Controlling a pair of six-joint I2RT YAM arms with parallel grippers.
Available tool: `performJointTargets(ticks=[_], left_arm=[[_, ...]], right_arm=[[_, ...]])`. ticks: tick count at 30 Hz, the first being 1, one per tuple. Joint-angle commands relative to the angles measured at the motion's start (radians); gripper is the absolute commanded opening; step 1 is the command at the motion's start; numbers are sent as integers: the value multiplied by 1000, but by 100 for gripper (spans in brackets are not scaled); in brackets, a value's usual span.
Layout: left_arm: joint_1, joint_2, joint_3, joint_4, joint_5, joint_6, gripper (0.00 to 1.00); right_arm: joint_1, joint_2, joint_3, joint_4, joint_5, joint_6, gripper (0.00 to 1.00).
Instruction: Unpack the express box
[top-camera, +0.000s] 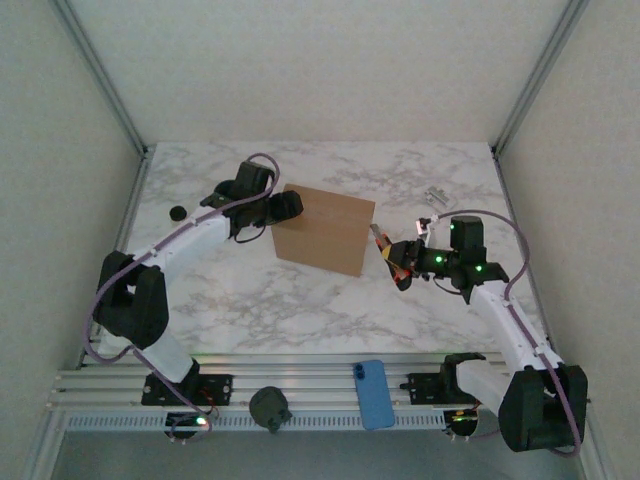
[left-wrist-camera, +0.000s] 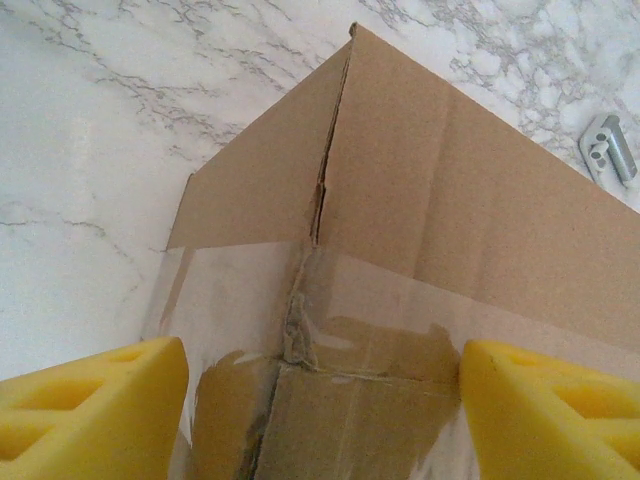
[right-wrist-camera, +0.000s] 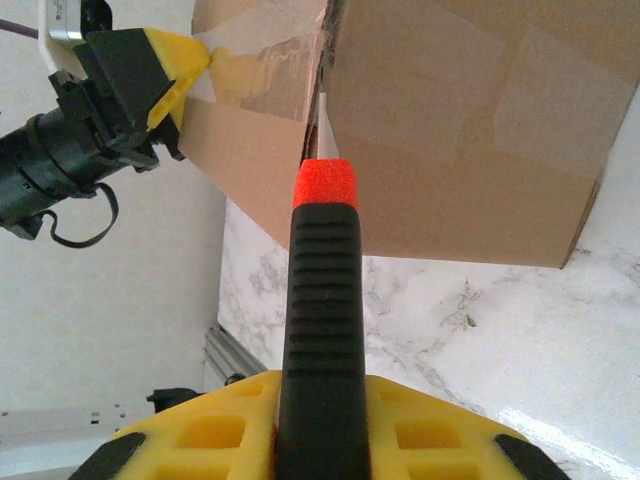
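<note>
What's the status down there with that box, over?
Status: left pincer open, astride box end. Then right pincer shut on black tool, red tip aimed at seam. Flaps shut under tape.

The left arm (top-camera: 185, 238) reaches forward and inward across the table. Its left gripper (top-camera: 290, 206) has the jaws spread wide, yellow fingers (left-wrist-camera: 90, 410) well apart. The right arm (top-camera: 505, 320) angles inward. The right gripper (top-camera: 398, 262) is clamped on a black-handled tool (right-wrist-camera: 322, 330), red tip pointing away from the wrist.
</note>
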Motion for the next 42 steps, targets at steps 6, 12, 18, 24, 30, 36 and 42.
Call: performJointTargets(ticks=[6, 12, 18, 24, 30, 36, 42], left_arm=[[-1, 21, -47, -106, -59, -11, 71], [-2, 21, -50, -108, -68, -14, 71], [-1, 21, -51, -109, -75, -17, 71], [-1, 18, -52, -124, -122, -29, 70], [-1, 15, -64, -120, -134, -34, 71], [-1, 14, -65, -117, -135, -34, 71], [-1, 14, -68, -114, -135, -37, 71]], right_arm=[[34, -28, -16, -24, -29, 19, 0], [44, -56, -31, -26, -29, 39, 0], [54, -83, -59, -7, -22, 79, 0], [67, -125, -86, 22, 13, 160, 0], [81, -152, -117, 57, 30, 222, 0], [86, -168, -116, 41, 9, 223, 0], [87, -190, -109, 33, -1, 231, 0]])
